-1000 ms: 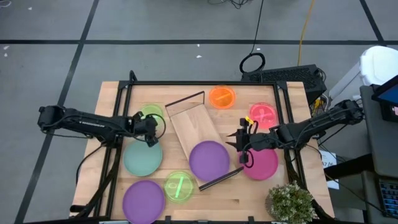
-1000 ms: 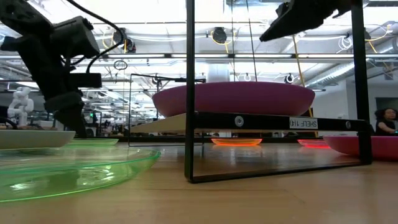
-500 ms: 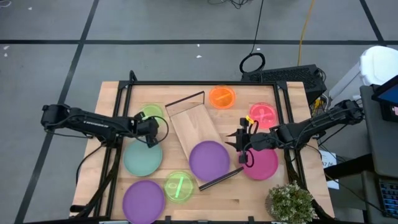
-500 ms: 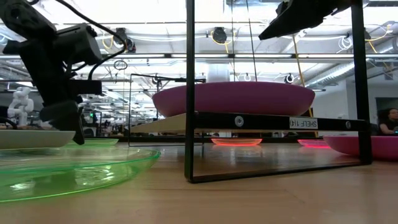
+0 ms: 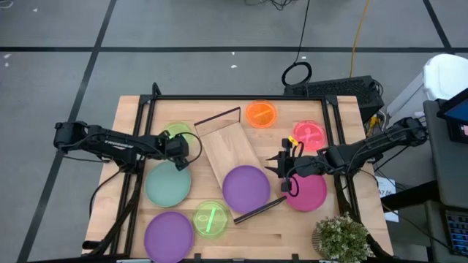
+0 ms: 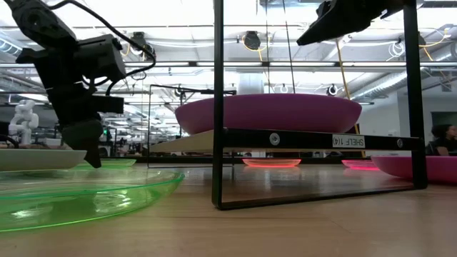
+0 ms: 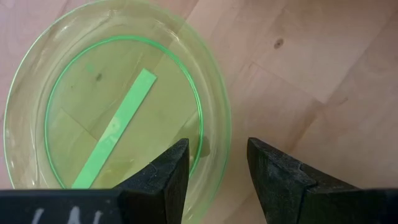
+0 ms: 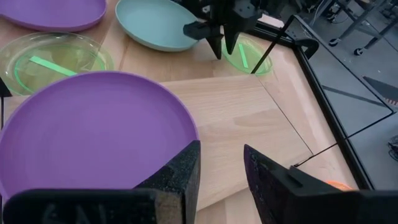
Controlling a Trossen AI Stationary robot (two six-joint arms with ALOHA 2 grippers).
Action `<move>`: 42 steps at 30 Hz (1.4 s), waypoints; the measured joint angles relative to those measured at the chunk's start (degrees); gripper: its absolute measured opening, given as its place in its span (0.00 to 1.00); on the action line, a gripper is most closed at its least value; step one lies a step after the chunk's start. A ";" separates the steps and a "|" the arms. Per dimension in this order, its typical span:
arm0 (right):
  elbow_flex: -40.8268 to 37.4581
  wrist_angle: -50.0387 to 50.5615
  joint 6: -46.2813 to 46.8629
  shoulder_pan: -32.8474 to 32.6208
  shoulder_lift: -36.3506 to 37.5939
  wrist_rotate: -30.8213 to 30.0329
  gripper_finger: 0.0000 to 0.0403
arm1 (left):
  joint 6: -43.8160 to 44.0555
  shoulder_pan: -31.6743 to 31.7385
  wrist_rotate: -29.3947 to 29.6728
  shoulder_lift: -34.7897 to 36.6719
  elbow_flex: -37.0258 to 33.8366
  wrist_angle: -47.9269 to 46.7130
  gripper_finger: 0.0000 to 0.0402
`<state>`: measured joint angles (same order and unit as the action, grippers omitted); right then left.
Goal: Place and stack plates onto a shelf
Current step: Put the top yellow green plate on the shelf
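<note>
I've got the left gripper (image 5: 178, 148) hanging over the far-left green plate (image 5: 178, 134), fingers (image 7: 163, 174) apart w/ a moderate gap and nothing in them; in the left wrist view one finger sits over the plate's rim, the other over bare wood just beside it. That plate lies flat on the tabletop (image 5: 307, 228), near the far left corner, between the table's black frame and the shelf (image 5: 227, 146). The teal plate (image 5: 168, 183) is just near-side of the gripper, close enough to crowd a low move that way. The shelf lies at a slant mid-table, its far wire frame (image 5: 217, 115) just right of the green plate, so room on that side is tight. A purple plate (image 5: 246, 188) sits on the shelf's near end; the rest of the board is bare. The right gripper (image 5: 284, 169) is at the shelf's right side, above the edge of the magenta plate (image 5: 307, 192), fingers (image 8: 177, 171) slightly apart, holding nothing. Elsewhere: orange plate (image 5: 261, 113) and pink plate (image 5: 309, 134) at the far right, a second green plate (image 5: 210, 218) and a second purple plate (image 5: 169, 234) near left, a potted plant (image 5: 342, 237) at the near right corner.
</note>
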<state>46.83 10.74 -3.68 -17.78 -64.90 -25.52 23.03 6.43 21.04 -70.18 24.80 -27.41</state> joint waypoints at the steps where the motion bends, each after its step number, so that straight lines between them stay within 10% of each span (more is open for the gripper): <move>1: 0.00 -0.35 0.00 0.10 0.00 0.00 0.26 | -0.16 0.07 0.02 -0.56 0.33 0.04 0.42; 13: 0.00 -3.94 -0.15 0.94 0.00 0.02 0.26 | -3.05 -0.41 1.31 -6.15 1.28 0.25 0.40; 27: 0.00 -3.65 -0.68 0.94 0.00 0.04 0.26 | -4.59 -0.68 2.47 -6.53 0.80 0.49 0.02; 42: 0.00 -3.63 -1.43 0.94 0.00 0.07 0.26 | -3.18 -1.20 4.82 -6.34 8.96 -13.20 0.00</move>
<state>46.83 7.11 -5.12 -16.84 -64.90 -25.45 19.85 5.23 25.86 -76.51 33.76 -40.61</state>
